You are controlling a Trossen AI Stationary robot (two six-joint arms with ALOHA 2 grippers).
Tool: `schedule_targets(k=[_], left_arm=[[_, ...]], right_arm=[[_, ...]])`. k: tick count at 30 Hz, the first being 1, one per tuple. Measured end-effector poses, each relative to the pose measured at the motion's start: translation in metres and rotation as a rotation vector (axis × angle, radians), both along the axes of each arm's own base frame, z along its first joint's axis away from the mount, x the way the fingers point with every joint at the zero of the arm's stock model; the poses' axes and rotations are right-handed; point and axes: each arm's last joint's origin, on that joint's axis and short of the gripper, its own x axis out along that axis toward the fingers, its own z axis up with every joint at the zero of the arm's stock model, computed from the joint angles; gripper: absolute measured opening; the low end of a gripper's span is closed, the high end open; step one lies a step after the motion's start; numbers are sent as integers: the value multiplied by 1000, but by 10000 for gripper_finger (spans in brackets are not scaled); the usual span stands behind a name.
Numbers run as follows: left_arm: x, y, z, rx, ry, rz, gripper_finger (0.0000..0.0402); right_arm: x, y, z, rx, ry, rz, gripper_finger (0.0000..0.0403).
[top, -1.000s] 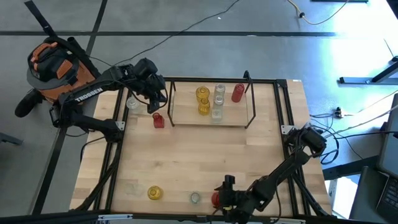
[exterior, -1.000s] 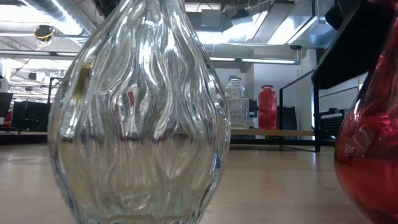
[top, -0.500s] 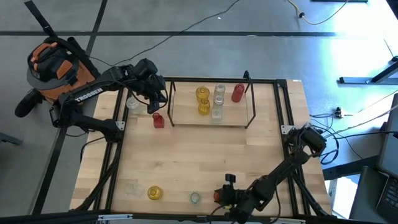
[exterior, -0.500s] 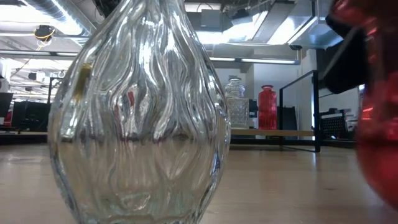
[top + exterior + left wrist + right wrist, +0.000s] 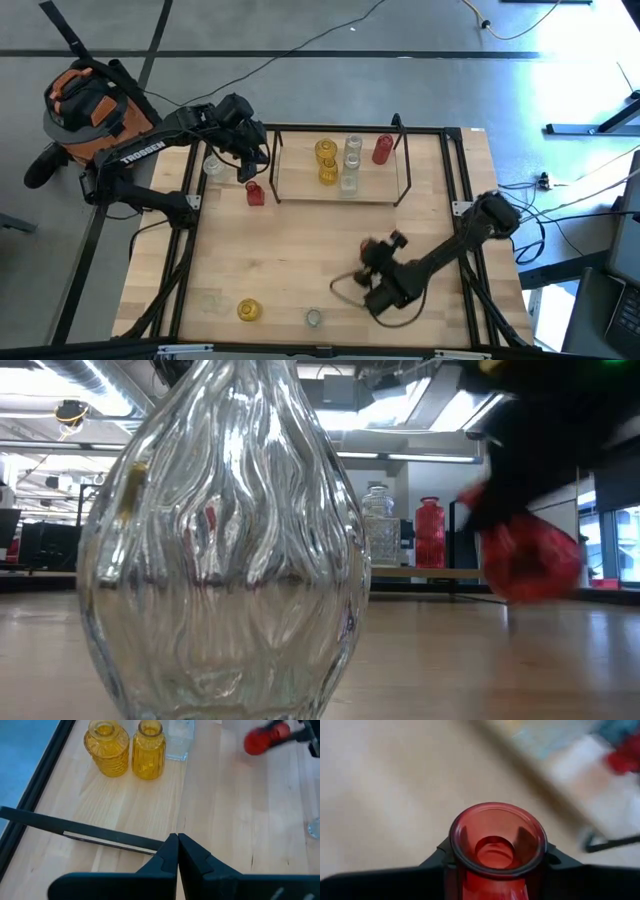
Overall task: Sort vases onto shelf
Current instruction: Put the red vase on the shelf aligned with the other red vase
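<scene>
My right gripper (image 5: 375, 262) hangs over the table's middle, shut on a red vase (image 5: 497, 840), which also shows lifted in the low view (image 5: 530, 560). The shelf (image 5: 300, 190) stands at the far side and carries two yellow vases (image 5: 326, 160), two clear vases (image 5: 350, 165) and a red vase (image 5: 382, 150), all on their bases. My left gripper (image 5: 250, 165) waits shut above the shelf's left end, touching nothing. On the table stand another red vase (image 5: 254, 193), a yellow vase (image 5: 248, 310) and clear vases (image 5: 314, 318). My right gripper pinches the red vase's neck (image 5: 455, 865), just under the rim, between its two fingers (image 5: 552, 857), one on each side. The fingers slant down from the near right. The vase is lifted clear of the table, its body hanging tilted below the fingers.
A large clear vase (image 5: 220, 540) fills the low view's foreground at the near edge. A clear vase (image 5: 212, 167) stands outside the shelf's left end. The shelf's black wire frame (image 5: 75, 827) runs under my left gripper. Bare wood lies between the shelf and the near vases.
My right gripper has taken the red vase from the table's near edge, lifted it clear and carried it toward the far edge to the table's middle, tipping and rolling as it went. The vase stood upright and now hangs tilted.
</scene>
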Motion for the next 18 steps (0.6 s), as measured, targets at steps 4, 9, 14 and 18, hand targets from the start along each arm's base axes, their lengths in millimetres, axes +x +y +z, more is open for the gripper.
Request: schedule_targets(k=[4,9,14,18], left_arm=[[0,0,0,7,-6,-4,0],[0,0,0,37,-4,-44,0],[0,0,0,61,-3,-73,0],[0,0,0,67,-1,-82,0]], right_arm=[[5,-17,11,-8,-254,-210,106],[22,-39,21,-24,-408,-295,103],[27,-68,34,-104,-508,-386,102],[30,-88,37,-148,-550,-467,102]])
